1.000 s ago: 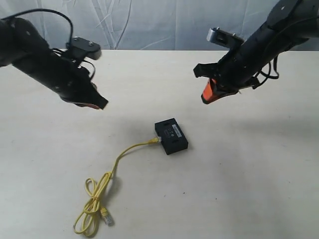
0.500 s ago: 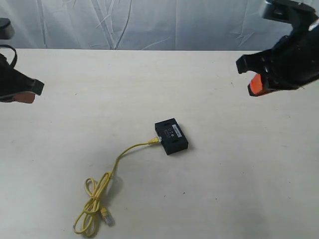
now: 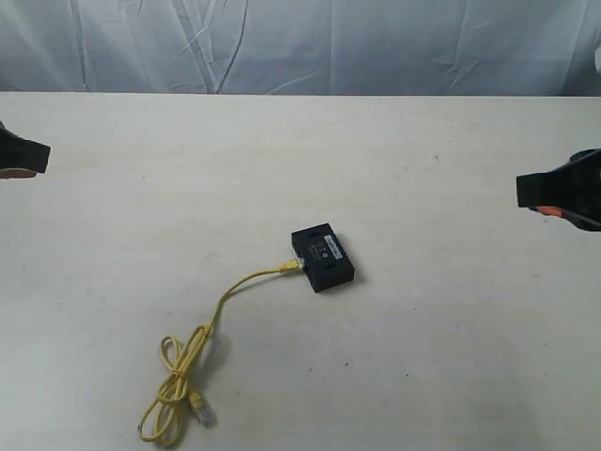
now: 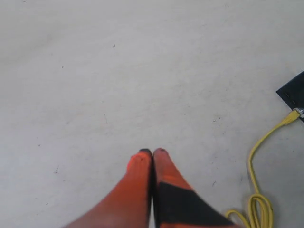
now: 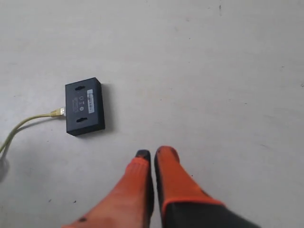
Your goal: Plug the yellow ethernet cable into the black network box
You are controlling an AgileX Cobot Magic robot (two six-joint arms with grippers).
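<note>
Pale bench, lightly scuffed, with a wrinkled whitish cloth backdrop along the 12 o'clock edge of the exterior view.

Black network box lies flat just below mid-bench, label side up, turned a little askew. Yellow ethernet cable: one plug end meets the box's 9 o'clock side face and touches it. Can't tell whether it is fully seated. From there the cord curves off toward 7 o'clock into a loose double loop near the 6 o'clock edge. The free plug lies on the bench just beside the loop's 3 o'clock side.

Left fingers only peek in at the 9 o'clock edge, well apart from box and cable. In the left wrist view the orange left fingers are pressed together tip to tip, gripping nothing. Bare bench lies under them, with part of the cable and a corner of the box off to one side.

Right fingers show at the 3 o'clock edge, also well clear of the box. In the right wrist view the right fingers sit side by side with only a thin dark seam between them, nothing held. The box and its plugged end of cable are visible beyond the tips.
</note>
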